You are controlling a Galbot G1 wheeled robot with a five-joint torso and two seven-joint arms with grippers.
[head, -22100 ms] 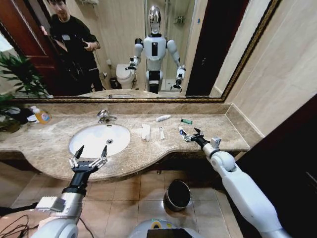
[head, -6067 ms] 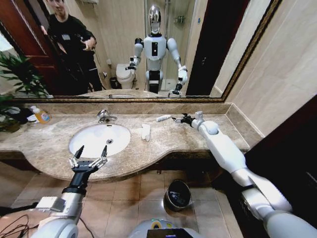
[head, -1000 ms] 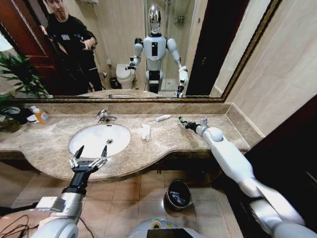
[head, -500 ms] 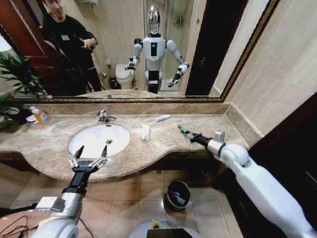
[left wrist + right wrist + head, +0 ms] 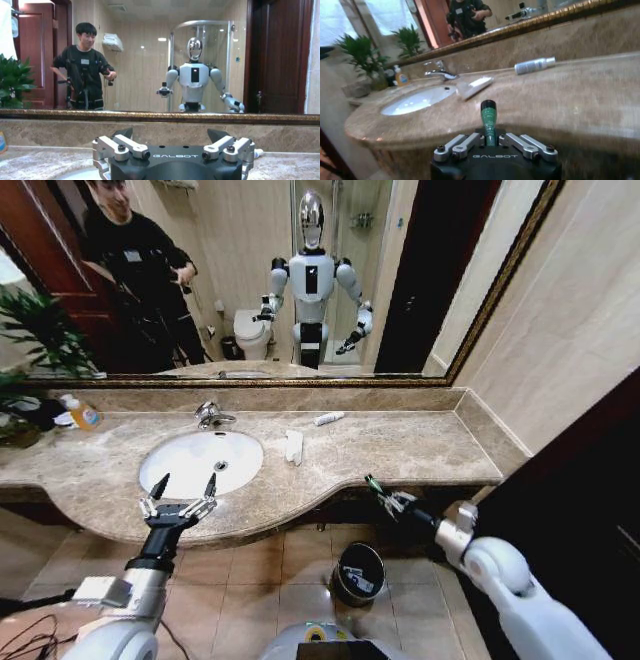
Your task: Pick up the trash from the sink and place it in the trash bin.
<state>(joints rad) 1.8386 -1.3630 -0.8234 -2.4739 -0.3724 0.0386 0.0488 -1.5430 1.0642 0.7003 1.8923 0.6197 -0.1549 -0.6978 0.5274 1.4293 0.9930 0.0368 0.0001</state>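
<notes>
Head view: right claw (image 5: 385,498) off the desk (image 5: 400,445) front edge, clamped on a green stick (image 5: 373,484), on its way to the trash bin (image 5: 357,572) on the floor. Folded tissue (image 5: 293,446) and white tube (image 5: 328,418) on the desk, well beyond that claw. Left claw (image 5: 181,489) spread wide, at the near rim of the sink (image 5: 201,461)
</notes>
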